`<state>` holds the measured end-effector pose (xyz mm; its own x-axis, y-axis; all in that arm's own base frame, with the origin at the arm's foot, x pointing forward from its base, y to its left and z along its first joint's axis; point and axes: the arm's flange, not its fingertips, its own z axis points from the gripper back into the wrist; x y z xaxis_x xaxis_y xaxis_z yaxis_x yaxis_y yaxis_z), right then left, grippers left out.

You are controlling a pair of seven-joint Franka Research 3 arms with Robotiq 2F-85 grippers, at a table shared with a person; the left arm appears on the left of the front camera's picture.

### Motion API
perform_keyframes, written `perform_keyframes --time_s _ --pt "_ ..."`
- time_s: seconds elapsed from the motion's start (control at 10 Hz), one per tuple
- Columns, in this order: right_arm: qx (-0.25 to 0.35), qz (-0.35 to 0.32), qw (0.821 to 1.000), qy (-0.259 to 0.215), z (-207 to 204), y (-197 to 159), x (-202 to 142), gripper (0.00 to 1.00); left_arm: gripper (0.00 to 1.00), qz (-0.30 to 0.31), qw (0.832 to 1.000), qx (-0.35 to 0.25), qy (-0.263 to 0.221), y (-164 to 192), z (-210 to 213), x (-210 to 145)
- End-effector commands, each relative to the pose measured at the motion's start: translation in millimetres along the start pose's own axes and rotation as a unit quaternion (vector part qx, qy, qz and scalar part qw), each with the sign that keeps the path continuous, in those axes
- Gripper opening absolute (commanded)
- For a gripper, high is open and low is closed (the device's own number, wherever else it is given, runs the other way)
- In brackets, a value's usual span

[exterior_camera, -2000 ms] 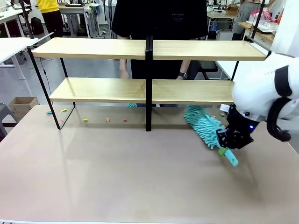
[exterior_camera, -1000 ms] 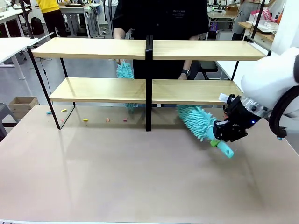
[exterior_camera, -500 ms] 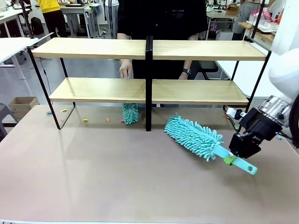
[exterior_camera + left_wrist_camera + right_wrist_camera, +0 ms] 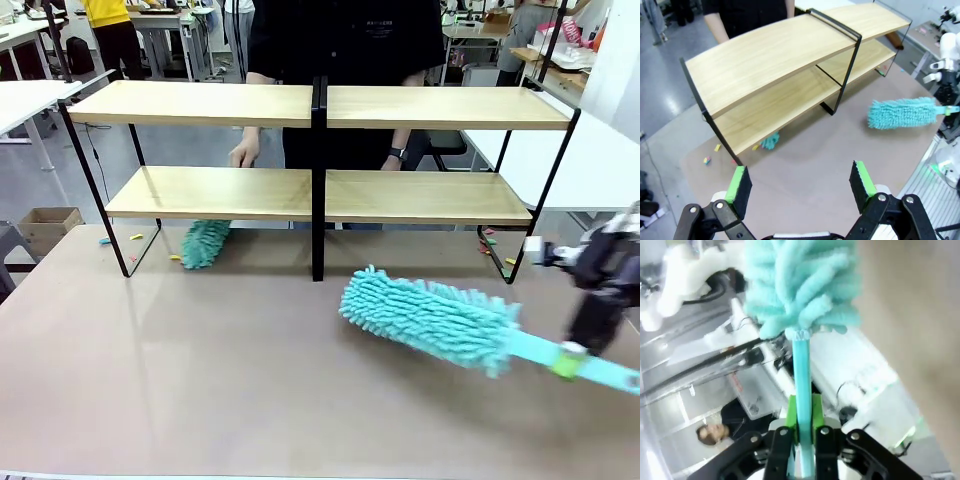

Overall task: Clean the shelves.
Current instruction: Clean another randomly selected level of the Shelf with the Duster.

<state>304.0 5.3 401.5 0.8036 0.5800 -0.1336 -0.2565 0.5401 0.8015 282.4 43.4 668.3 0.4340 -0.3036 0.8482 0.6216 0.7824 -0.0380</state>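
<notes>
The wide two-tier rack of light wooden boards on a thin black metal frame [image 4: 210, 104] stood along the far half of the beige tabletop [image 4: 200, 380], with a person in a dark top behind it whose hand [image 4: 243, 153] was at the back of the lower left board, while a second teal fluffy duster [image 4: 205, 243] lay on the tabletop under that board. The right gripper [image 4: 802, 427] was clamped tight on the pale teal handle of a fluffy teal microfibre duster [image 4: 430, 320], which hung blurred above the tabletop, in front of the rack's right half and apart from it. The left gripper [image 4: 800, 182] hovered high over the tabletop with its green-padded fingers [image 4: 737, 181] spread wide and nothing between them.
</notes>
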Motion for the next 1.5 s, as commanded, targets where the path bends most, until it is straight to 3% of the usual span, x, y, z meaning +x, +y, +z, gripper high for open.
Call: perform_keyframes --time_s 0.0,0.1,0.2,0.4,0.8,1.0,1.1,1.2,1.4 --pt "0.031 0.028 0.998 0.037 52 6 -61 0.13 1.0 0.0 1.0 0.0 0.0 0 0 -1" --pt "0.024 0.034 0.999 0.026 66 15 -92 0.13 1.0 0.0 1.0 0.0 0.0 0 0 -1" --pt "0.009 0.079 0.997 0.006 78 31 -125 0.13 1.0 0.0 1.0 0.0 0.0 0 0 -1" --pt "-0.027 0.124 0.991 -0.043 101 62 -164 0.13 1.0 0.0 1.0 0.0 0.0 0 0 -1" --pt "-0.107 0.134 0.981 -0.092 148 118 -183 0.13 1.0 0.0 1.0 0.0 0.0 0 0 -1" --pt "-0.12 0.178 0.965 -0.152 162 128 -195 0.13 1.0 0.0 1.0 0.0 0.0 0 0 -1" --pt "-0.108 0.171 0.964 -0.172 165 122 -191 0.13 1.0 0.0 1.0 0.0 0.0 0 0 -1" --pt "-0.119 0.154 0.974 -0.116 159 127 -195 0.13 1.0 0.0 1.0 0.0 0.0 0 0 -1" --pt "-0.119 0.154 0.974 -0.116 159 127 -195 0.13 1.0 0.0 1.0 0.0 0.0 0 0 -1"
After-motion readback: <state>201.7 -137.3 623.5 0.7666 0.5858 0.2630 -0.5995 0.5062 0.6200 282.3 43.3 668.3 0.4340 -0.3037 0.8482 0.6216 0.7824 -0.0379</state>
